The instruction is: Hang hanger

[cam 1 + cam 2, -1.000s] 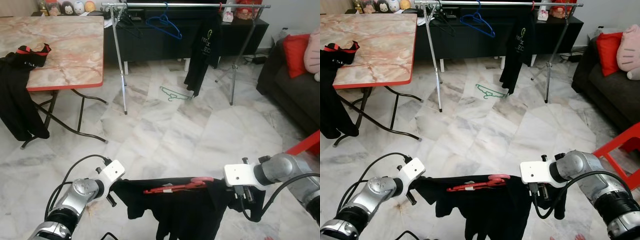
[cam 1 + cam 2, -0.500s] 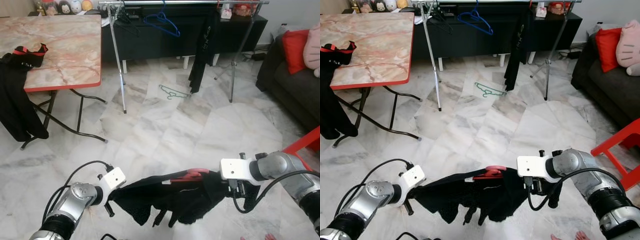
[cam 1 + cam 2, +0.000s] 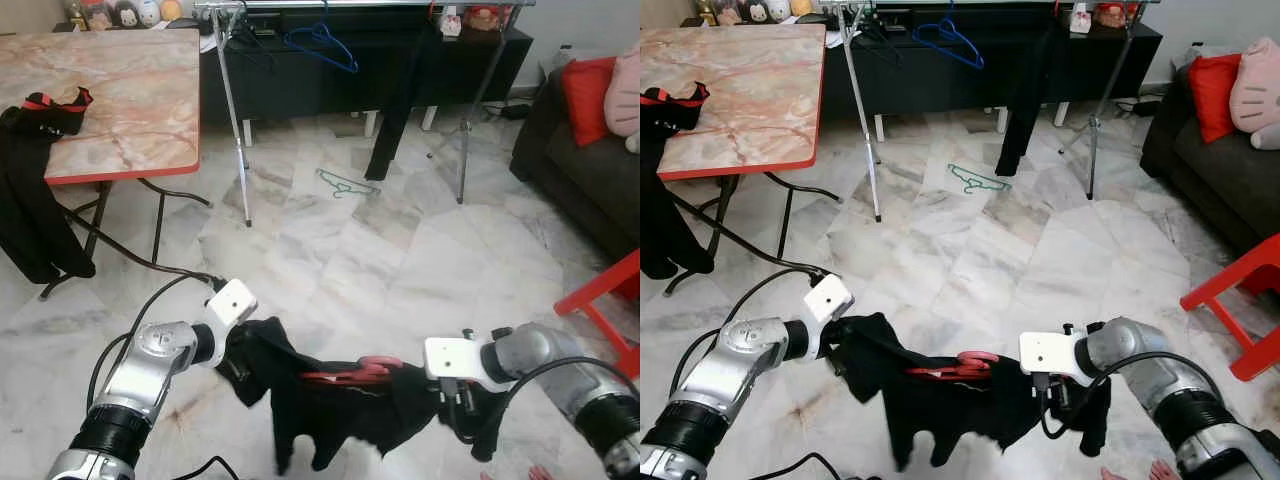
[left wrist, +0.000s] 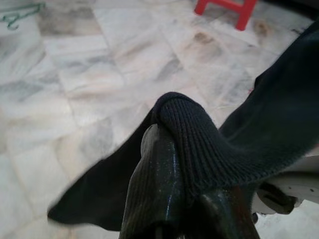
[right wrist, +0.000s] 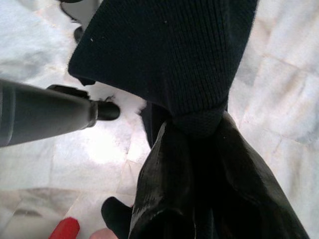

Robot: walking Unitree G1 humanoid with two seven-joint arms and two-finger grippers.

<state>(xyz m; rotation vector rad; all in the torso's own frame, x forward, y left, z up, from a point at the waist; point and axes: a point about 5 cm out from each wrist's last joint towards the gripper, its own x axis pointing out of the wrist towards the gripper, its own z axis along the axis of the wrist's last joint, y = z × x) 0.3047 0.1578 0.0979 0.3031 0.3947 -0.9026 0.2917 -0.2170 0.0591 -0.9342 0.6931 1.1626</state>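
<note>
I have the black garment (image 3: 340, 405) with its red hanger (image 3: 350, 373) slung crosswise between my left gripper (image 3: 238, 362) and right gripper (image 3: 462, 408), each pinching an end, the clothes rail (image 3: 365, 6) well ahead of both.

Lighting: bright, even, indoor.
Marble floor (image 3: 330, 260) shows soft sheen; wrist views blur close-up, fingers (image 4: 154, 199) out of focus.
</note>
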